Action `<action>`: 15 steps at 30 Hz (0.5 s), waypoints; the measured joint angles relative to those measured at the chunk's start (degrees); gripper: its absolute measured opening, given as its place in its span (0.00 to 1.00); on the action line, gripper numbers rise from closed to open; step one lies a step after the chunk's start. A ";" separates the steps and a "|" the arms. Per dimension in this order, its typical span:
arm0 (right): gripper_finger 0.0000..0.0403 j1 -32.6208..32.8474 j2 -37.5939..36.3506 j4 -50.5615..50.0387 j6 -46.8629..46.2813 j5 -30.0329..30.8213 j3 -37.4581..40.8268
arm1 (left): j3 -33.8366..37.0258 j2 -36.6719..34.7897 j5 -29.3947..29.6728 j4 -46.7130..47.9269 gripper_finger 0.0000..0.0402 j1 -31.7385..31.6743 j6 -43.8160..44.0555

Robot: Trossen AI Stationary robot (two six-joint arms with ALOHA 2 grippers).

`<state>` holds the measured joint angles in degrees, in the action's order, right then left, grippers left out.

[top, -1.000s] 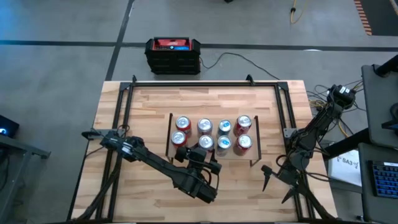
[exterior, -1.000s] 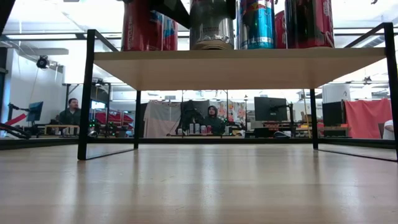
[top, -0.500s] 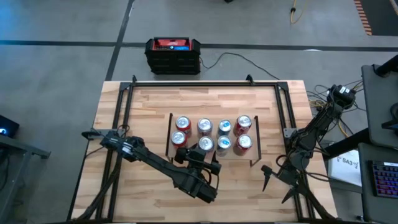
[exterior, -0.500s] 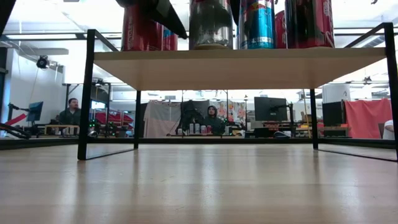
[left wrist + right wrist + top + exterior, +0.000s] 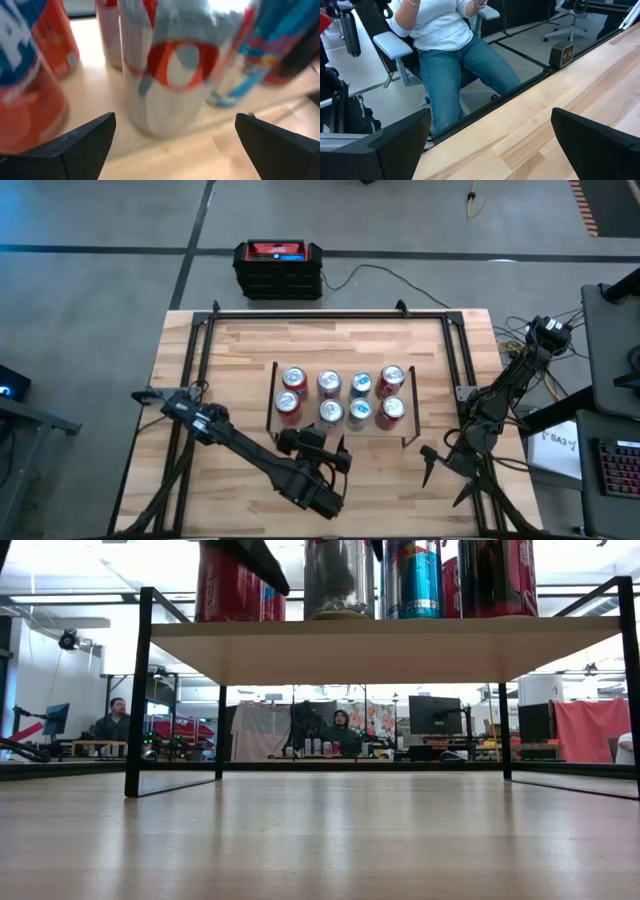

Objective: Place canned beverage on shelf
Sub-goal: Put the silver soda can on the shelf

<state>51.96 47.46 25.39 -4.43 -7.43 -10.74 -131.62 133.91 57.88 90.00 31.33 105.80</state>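
The shelf point(image 5: 340, 397) carries eight cans point(image 5: 329, 384) in two packed rows, with little room between them for fingers. Straight ahead of the left gripper point(image 5: 323, 452), a silver-and-red can point(image 5: 170, 65) stands beyond its spread fingers point(image 5: 82, 142), apart from them. Other cans stand close by to either side of those fingers. Under the shelf board, only thin black legs point(image 5: 136, 690) block passage.
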 joint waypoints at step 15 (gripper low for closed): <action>0.99 0.00 0.00 0.04 0.00 -0.01 0.00 | -3.24 0.07 -5.97 -1.03 0.98 0.91 1.44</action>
<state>51.96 47.46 25.43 -4.43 -7.44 -10.74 -134.86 133.97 51.91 88.97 32.25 107.24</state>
